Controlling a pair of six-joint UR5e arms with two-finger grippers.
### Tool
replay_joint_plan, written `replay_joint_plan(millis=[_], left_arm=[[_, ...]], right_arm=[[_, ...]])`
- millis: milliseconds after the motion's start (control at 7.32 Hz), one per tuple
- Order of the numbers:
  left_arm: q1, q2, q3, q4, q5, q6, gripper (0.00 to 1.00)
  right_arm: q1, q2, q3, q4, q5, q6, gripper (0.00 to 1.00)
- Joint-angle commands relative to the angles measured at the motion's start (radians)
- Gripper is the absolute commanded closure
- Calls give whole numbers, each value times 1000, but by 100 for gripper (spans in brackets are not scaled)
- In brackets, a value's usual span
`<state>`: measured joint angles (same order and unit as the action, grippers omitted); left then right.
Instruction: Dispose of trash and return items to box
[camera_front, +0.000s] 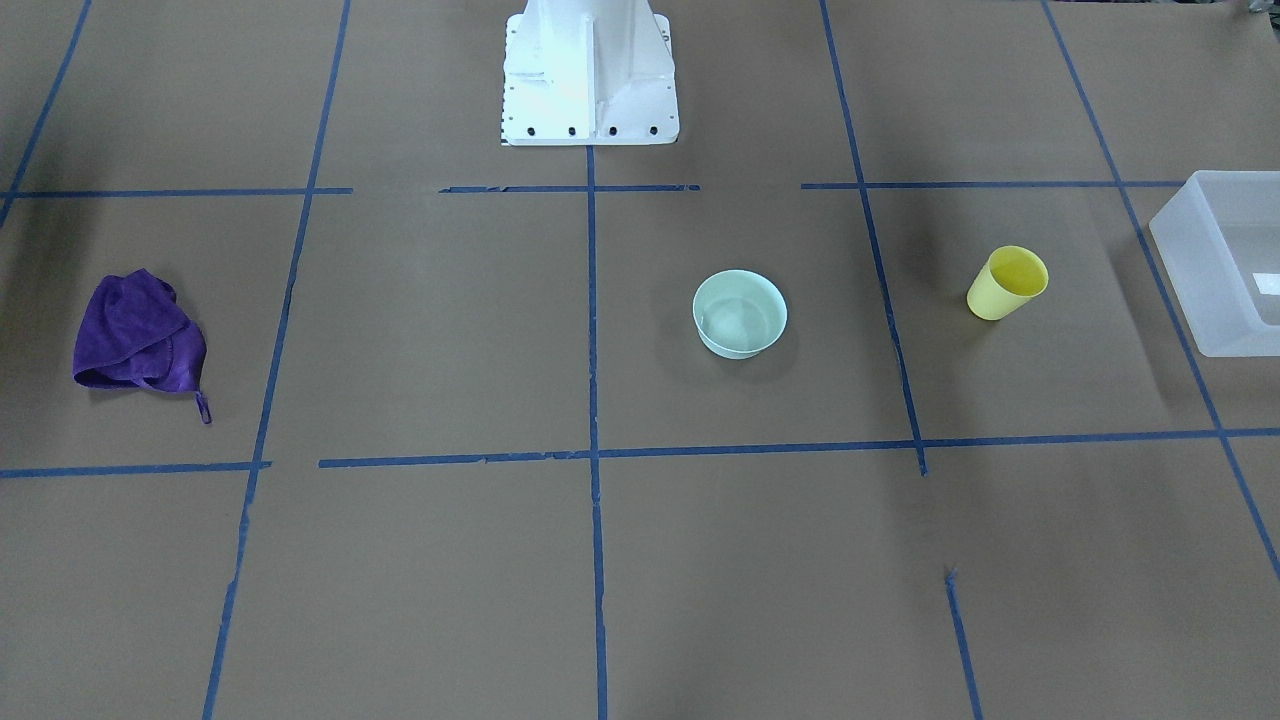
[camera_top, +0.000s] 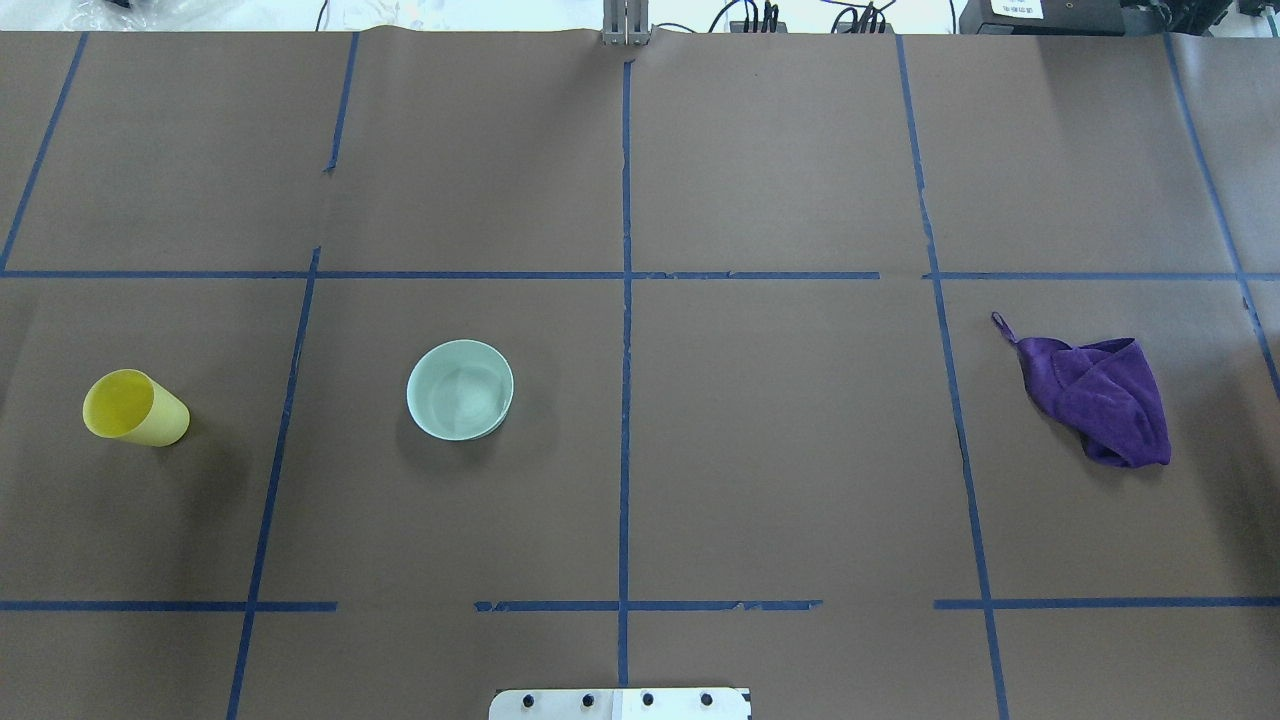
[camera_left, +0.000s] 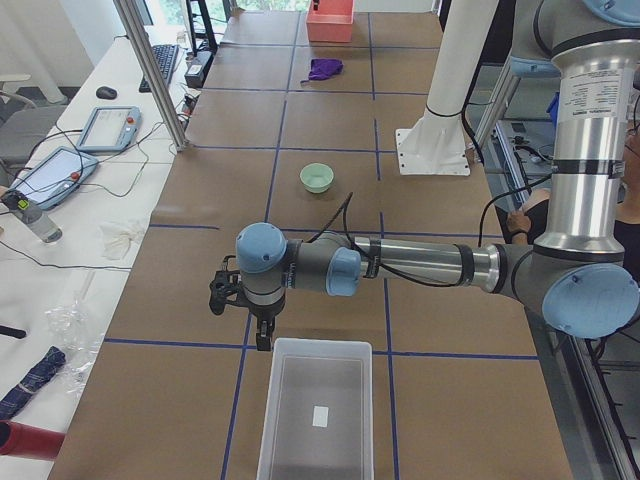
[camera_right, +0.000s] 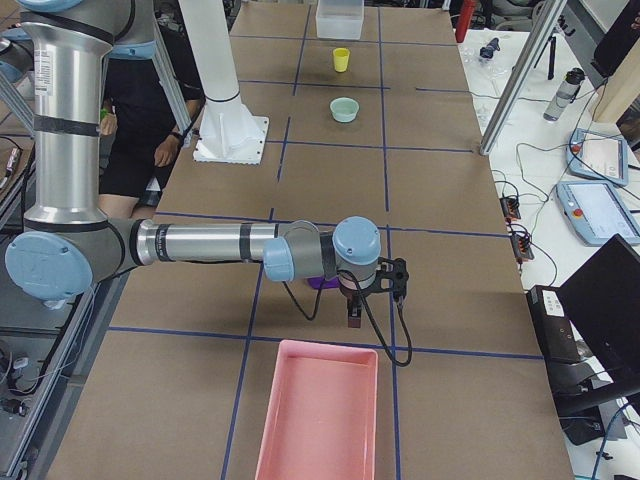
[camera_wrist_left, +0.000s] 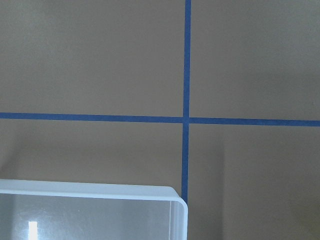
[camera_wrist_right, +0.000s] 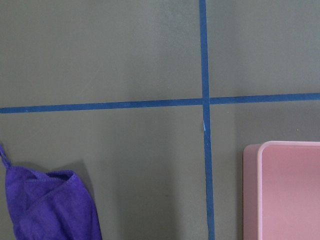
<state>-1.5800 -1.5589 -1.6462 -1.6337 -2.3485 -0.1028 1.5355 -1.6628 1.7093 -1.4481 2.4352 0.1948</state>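
Yellow cup (camera_front: 1007, 283): it is standing on the tabletop (camera_front: 450, 330) with its mouth up, outside the box and not touching anything. In the front-facing view it is sitting between the bowl and the box, nearer to the box but clearly apart from it.
Box (camera_front: 1215, 270): the translucent white bin is resting at the tabletop's end on the robot's left side. In the exterior left view only a small white patch is showing on its floor.
Left end effector (camera_left: 263, 338): it is hanging over the tabletop, just beside the box's short wall. I cannot tell if it is released or clenched, because only the side view is showing it. The left wrist camera is looking down at one rounded corner of the box and at crossing blue tape lines (camera_wrist_left: 186, 119).
Right end effector (camera_right: 353, 316): it is hanging above the tabletop near the purple cloth and near the pink bin (camera_right: 320, 347). Here also I cannot tell its state.
Bowl (camera_front: 739, 314): the pale green bowl is sitting upright, near the tabletop's middle line.
Purple cloth (camera_front: 138, 335): it is lying crumpled on the robot's right side, well apart from the cup.
Robot base (camera_front: 588, 75): the white pedestal is standing at the tabletop's edge.
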Motion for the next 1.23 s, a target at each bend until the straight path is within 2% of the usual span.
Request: replay_joint_plan(millis=[0,273,547,683,820,957,1093], left_arm=[[0,0,-1,0,0,2,0],[3,-7,-39,-2,-9,-3,0],[43,-9,-169,0,-41,-23,0],[111,-10,-184,-21,-66,-178,0],[206,25,-191,-148,-60,-334,0],[265,104,-182,-331,-57,-433,0],[372,159,-179,-542,-5,-648,0]], right_arm=[[0,-2,3,0,1,-3,0],[0,1,1,0,1,2,0],[0,2,10,0,1,8,0],[0,2,12,0,1,9,0],[0,2,15,2,2,9,0],[0,3,15,2,1,9,0],[0,5,15,2,1,9,0]])
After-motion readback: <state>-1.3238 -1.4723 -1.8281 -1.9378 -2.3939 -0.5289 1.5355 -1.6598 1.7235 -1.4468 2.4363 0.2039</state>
